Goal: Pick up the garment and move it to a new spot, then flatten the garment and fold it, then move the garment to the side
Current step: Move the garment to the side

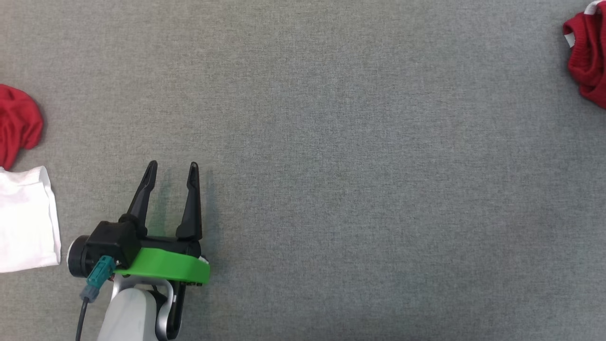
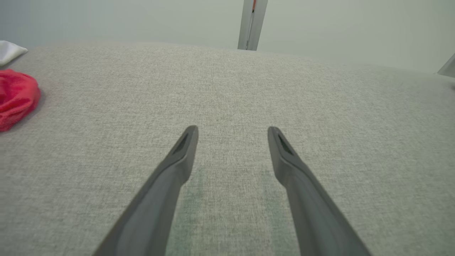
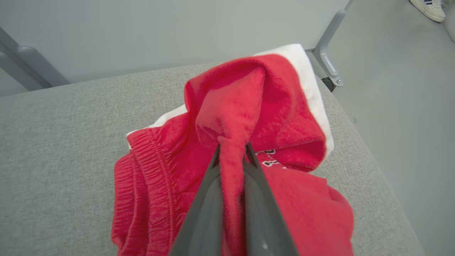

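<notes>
no legible text, dark white-edged characters on the red garment (image 3: 280,117) half hidden by a fold

Garment (image 3: 284,117) at R gripper (image 3: 232,147): bright red. White band (image 3: 312,92) along far edge. Ribbed red waistband (image 3: 149,170) left of fingers. Small black-white lettering (image 3: 272,160) just right of them.
R fingers (image 3: 206,213): dark grey.
L gripper (image 1: 173,164): black fingers (image 1: 191,203), lime-green bracket (image 1: 165,267), teal connector (image 1: 99,274), pale grey forearm (image 1: 130,315).
Table cover (image 1: 355,166): mid-grey, fine heathered weave, w/ faint green cast under L fingers.
Left of L gripper: red cloth (image 1: 16,123) and white cloth (image 1: 26,220), both plain.
Far right of R gripper: shoe (image 3: 428,9), white w/ dark stripes.
</notes>
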Tool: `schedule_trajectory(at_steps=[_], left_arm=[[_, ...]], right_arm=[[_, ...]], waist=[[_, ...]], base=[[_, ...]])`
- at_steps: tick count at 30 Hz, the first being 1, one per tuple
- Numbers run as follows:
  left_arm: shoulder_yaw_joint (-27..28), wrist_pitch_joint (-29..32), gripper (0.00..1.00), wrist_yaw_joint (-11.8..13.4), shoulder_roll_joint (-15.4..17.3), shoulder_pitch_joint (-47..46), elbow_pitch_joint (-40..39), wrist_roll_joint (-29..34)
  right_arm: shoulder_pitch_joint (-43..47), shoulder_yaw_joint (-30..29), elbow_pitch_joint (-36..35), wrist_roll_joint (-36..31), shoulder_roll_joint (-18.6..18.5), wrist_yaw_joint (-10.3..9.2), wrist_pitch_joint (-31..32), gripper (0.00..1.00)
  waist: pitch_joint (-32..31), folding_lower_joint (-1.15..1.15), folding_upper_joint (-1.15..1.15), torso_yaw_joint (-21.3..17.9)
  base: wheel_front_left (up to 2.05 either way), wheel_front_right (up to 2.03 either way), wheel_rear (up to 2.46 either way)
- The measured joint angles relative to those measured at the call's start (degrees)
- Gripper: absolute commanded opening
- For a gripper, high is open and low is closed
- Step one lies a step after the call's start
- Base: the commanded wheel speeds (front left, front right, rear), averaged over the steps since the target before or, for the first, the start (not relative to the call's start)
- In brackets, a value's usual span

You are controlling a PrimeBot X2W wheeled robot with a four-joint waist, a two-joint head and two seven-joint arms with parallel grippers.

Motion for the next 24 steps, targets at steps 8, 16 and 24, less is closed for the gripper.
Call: schedule_trajectory(at_steps=[8, 16, 24], left_arm=[[0.7, 0.0, 1.0, 0.0, 0.0, 0.7, 0.7, 0.0], [1.1, 0.0, 1.0, -0.1, 0.0, 1.3, 0.9, 0.4], [1.8, 0.0, 1.0, -0.1, 1.1, 1.7, 0.6, 2.1]], right_arm=[[-0.2, 1.9, -0.5, 3.5, 0.2, 0.0, 0.7, 0.0], [-0.2, 1.5, -0.6, 6.0, -0.1, 0.0, 1.2, 0.0], [0.0, -2.2, 0.5, 5.7, -2.9, 0.0, 1.5, 0.0]], waist=[[-0.9, 0.0, 0.0, 0.2], [-1.7, 0.0, 0.0, -0.6], [0.7, 0.0, 0.0, -1.6]], base=[[0.0, 0.0, 0.0], [0.0, 0.0, 0.0], [0.0, 0.0, 0.0]])
